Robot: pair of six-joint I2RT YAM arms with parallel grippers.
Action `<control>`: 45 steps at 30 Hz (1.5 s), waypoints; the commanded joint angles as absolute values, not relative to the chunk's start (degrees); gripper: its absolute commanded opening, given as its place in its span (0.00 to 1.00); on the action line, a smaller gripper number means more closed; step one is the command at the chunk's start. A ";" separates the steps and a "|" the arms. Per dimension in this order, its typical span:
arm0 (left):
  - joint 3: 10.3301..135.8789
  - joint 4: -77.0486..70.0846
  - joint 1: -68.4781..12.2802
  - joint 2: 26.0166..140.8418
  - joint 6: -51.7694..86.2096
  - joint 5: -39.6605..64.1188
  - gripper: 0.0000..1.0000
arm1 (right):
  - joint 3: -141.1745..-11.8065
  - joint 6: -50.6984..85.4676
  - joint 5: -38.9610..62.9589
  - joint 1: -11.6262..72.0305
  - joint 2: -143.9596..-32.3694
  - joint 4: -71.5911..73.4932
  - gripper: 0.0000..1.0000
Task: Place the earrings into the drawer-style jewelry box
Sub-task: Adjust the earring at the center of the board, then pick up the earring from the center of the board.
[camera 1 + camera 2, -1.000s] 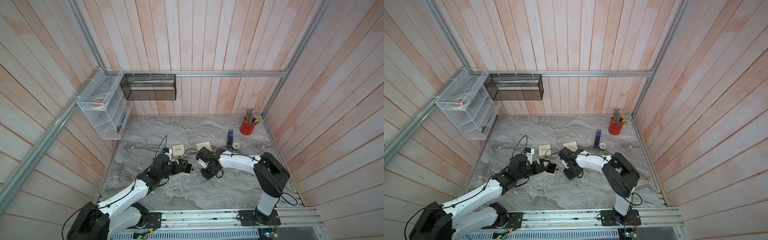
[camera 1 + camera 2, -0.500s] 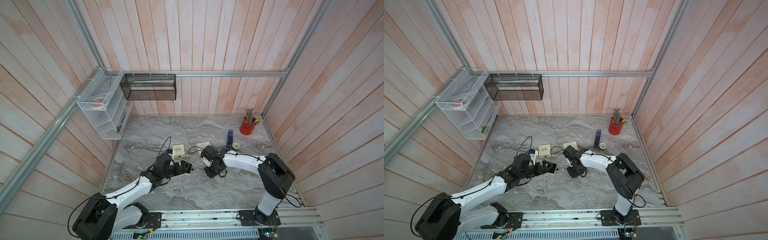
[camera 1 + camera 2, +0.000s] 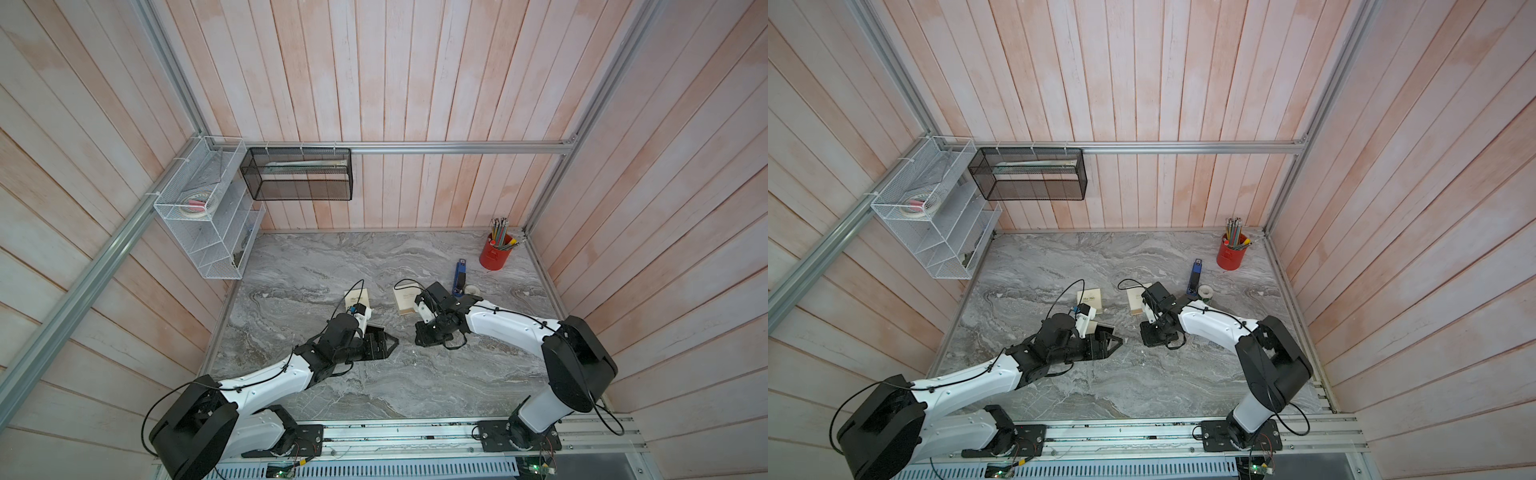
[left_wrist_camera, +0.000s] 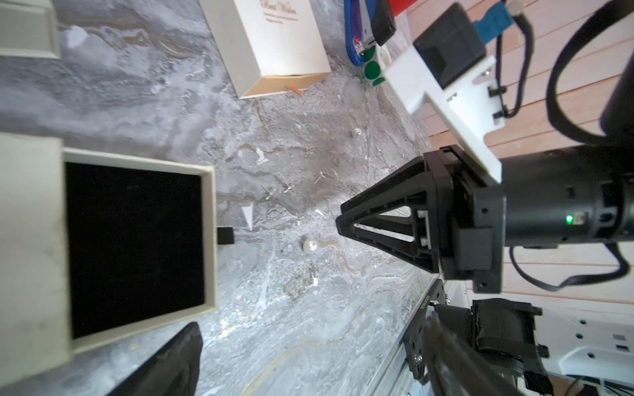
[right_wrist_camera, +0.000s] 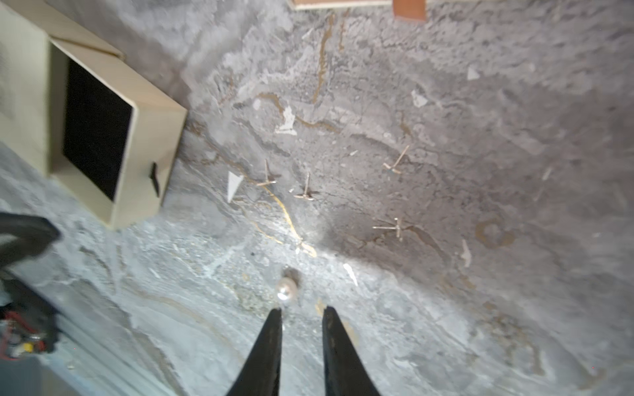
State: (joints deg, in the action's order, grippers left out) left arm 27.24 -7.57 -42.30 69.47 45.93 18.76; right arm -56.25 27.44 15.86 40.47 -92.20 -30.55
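Right gripper (image 5: pixel 302 309) jaws slightly parted, empty; pearl earring (image 5: pixel 286 288) just ahead. Round pearl may roll away when pinched.

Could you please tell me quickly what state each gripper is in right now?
Left gripper: open wide, nothing visibly held.
Right gripper: open narrowly and empty; the pearl earring lies just past its tips.

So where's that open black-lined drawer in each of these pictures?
Both top views: drawer, a small dark patch mid-table.
Left wrist: drawer looms large, its tab pointing toward the pearl.
Right wrist: drawer sits off to the side, beyond the pearl.
Landmark: the pearl off the tab end shows in both wrist views; it is too small to find in the top views.
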 commanded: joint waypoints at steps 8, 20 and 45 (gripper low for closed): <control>24.61 -12.29 -39.61 67.79 47.26 21.56 0.99 | -52.41 36.83 23.73 42.75 -92.83 -27.68 0.24; 23.39 -12.65 -34.88 66.20 45.53 24.57 0.99 | -52.42 38.05 21.08 44.78 -95.44 -28.12 0.27; 19.45 -21.49 -44.75 65.64 52.47 18.46 0.96 | -63.43 28.45 5.97 43.24 -97.92 -41.76 0.28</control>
State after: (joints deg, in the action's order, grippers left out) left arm 22.31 -16.53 -43.88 66.37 49.17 21.28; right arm -61.56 31.33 10.46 43.24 -95.61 -36.73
